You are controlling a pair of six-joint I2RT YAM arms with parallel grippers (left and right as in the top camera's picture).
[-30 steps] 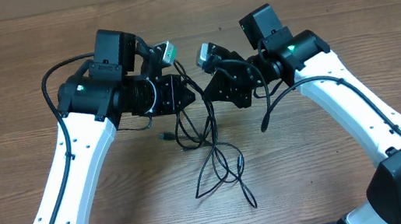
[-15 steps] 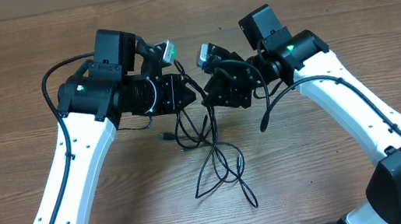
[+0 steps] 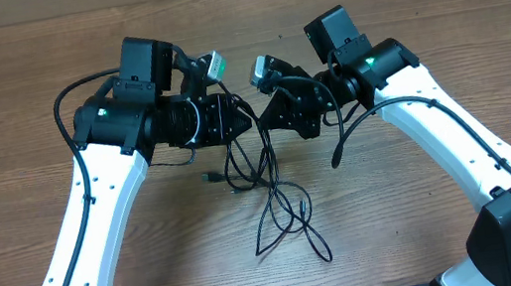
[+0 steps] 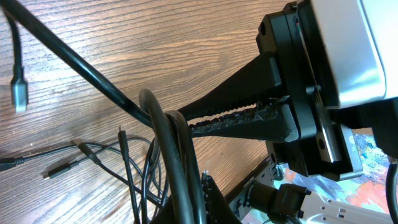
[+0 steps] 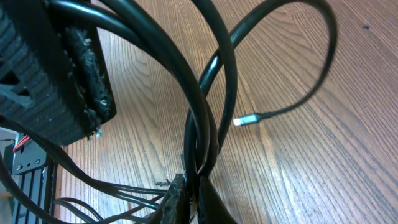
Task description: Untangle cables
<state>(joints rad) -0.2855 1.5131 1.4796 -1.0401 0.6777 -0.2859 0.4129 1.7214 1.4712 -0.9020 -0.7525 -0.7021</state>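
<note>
The right claw [image 3: 266, 124] has re-closed, and the hanging cables [image 3: 274, 188] have swung slightly right.

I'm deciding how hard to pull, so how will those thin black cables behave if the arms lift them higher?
Probably floppy: the cables droop from the left gripper and right gripper into loose loops above the table. Likely light, since the thin strands sag slack. The crossing loops may snag rather than slide free.
</note>
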